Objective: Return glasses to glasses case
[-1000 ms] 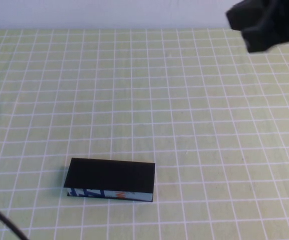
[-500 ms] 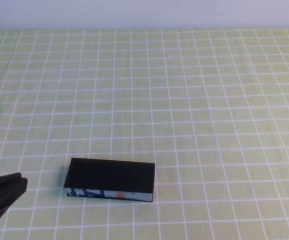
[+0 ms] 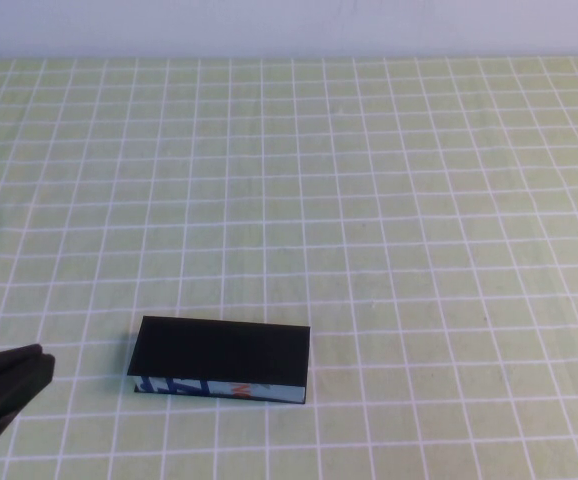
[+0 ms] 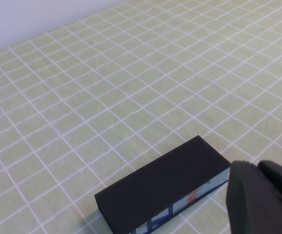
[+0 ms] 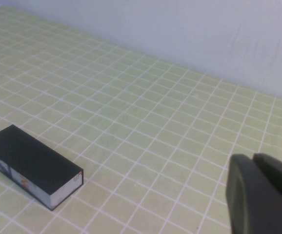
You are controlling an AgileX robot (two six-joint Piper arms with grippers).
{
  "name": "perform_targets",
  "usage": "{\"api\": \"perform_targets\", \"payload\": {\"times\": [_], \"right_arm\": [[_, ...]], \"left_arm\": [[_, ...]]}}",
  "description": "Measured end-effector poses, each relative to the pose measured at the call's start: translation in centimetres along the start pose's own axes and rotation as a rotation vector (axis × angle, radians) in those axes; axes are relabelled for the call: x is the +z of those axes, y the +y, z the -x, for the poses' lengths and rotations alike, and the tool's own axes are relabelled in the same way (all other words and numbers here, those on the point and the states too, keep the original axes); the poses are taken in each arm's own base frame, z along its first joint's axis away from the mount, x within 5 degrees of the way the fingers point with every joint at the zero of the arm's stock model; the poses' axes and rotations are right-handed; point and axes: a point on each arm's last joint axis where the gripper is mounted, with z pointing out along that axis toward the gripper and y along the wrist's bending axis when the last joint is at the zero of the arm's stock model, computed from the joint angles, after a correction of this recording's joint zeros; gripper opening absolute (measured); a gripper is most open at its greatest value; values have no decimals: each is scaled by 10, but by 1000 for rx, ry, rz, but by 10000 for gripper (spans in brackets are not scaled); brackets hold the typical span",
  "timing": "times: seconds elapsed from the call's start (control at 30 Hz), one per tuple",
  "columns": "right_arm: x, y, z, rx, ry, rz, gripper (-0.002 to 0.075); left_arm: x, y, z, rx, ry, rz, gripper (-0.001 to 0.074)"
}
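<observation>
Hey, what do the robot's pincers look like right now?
Both are matte black and rounded, with no markings or cables showing. The left pincer shows at the table's near left corner beside the case; the right pincer appears only in its wrist view.

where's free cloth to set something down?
Nearly everywhere: all the checked cloth beyond and right of the closed glasses case. Only tight strip: between the case and the left gripper at the near-left corner. Right gripper shows only in its wrist view.

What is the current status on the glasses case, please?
Left hand beside closed glasses case, apart. Right hand off to the side. Glasses not visible. Nothing obstructing.
</observation>
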Motion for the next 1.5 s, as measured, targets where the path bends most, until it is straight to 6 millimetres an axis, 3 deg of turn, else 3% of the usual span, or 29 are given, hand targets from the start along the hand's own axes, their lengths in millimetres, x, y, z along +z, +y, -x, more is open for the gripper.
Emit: {"api": "perform_targets", "payload": {"times": [0.5,0.67,0.83,1.17,1.33,1.5], "right_arm": [[0,0,-1,0,10,0,-16],[0,0,-1,0,12,0,-16],[0,0,-1,7,12,4,-16],[0,1,-1,11,12,7,-16],[0,1,-1,13,12,8,-16],[0,1,-1,14,14,9,-18]], "left_arm": [[-1,0,-1,22,9,4,-1],[-9,8,-5,106,-128,135,-1],[-10,16,-32,-14,-244,311,-1],[8,19,-128,-294,-219,535,-1],[18,19,-154,-337,-136,564,-1],[19,18,-159,-350,-96,561,-1]]}}
